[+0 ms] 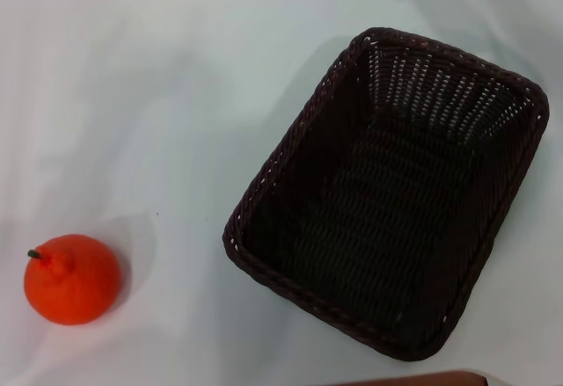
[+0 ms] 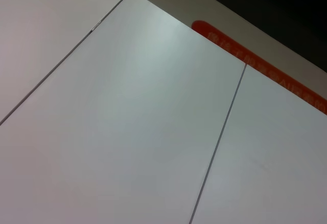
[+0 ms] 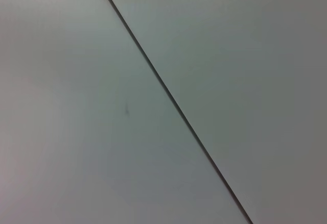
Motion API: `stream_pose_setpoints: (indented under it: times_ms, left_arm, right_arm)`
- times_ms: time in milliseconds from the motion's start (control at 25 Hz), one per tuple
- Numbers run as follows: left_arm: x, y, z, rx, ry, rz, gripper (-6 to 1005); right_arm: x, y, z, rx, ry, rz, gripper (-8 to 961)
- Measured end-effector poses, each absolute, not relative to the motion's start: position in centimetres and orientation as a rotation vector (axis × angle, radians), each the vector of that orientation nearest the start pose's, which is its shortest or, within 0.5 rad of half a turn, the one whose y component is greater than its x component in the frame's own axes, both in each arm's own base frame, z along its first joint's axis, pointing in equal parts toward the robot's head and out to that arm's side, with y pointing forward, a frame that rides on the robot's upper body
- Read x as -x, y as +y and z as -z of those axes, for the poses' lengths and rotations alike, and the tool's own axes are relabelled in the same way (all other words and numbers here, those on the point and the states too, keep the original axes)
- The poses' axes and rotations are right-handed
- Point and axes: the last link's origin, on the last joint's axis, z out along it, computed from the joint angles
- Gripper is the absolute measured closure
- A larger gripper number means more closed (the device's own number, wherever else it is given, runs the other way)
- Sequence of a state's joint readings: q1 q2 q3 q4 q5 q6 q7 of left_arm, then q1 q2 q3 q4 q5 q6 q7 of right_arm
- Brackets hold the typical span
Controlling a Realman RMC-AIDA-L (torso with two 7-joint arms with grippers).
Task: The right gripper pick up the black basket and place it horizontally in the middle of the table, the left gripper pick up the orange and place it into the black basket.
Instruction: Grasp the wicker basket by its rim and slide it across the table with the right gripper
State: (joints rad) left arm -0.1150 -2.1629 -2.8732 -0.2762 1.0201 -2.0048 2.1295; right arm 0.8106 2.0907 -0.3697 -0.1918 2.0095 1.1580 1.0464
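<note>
The black basket [image 1: 391, 193] is a large dark woven rectangle standing on the white table [image 1: 176, 96], right of centre in the head view, turned at a slant and empty. The orange [image 1: 72, 279] sits on the table at the near left, well apart from the basket, its stem pointing up and to the left. Neither gripper shows in the head view. The left wrist view and the right wrist view show plain white panels with thin seams, and no fingers.
A brown edge [image 1: 422, 379] shows at the bottom of the head view, below the basket. In the left wrist view a red strip [image 2: 255, 60] with writing runs along a panel edge, with a dark area beyond it.
</note>
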Motion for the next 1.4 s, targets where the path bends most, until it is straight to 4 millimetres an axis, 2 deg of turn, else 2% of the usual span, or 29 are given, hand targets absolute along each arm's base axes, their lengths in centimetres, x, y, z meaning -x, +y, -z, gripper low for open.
stream_pose_setpoints:
  times_ms: [360,560,760,960,1200,1400]
  left_arm:
    - [33.9,17.6,-8.9,1.229,-0.419,1.513,162]
    - [33.9,17.7,-8.9,1.231,-0.418,1.513,162]
    - [33.9,17.8,-9.0,1.23,-0.419,1.511,163]
    - [33.9,17.9,-9.0,1.231,-0.417,1.511,164]
    - [33.9,18.0,-9.1,1.233,-0.415,1.51,165]
    - [34.0,17.9,-9.0,1.231,-0.421,1.507,166]
  right_arm:
    - [-21.3,44.3,-3.6,0.764,-1.539,0.973,115]
    - [-19.8,44.7,-3.8,0.72,-1.668,0.883,116]
    - [-17.6,45.6,-5.3,0.768,-1.977,0.673,116]
    - [-15.9,45.4,-7.5,0.848,-2.431,0.538,116]
    - [-14.7,43.6,-10.9,0.941,-2.836,0.547,115]
    - [-15.1,42.6,-11.3,1.007,-3.057,0.578,115]
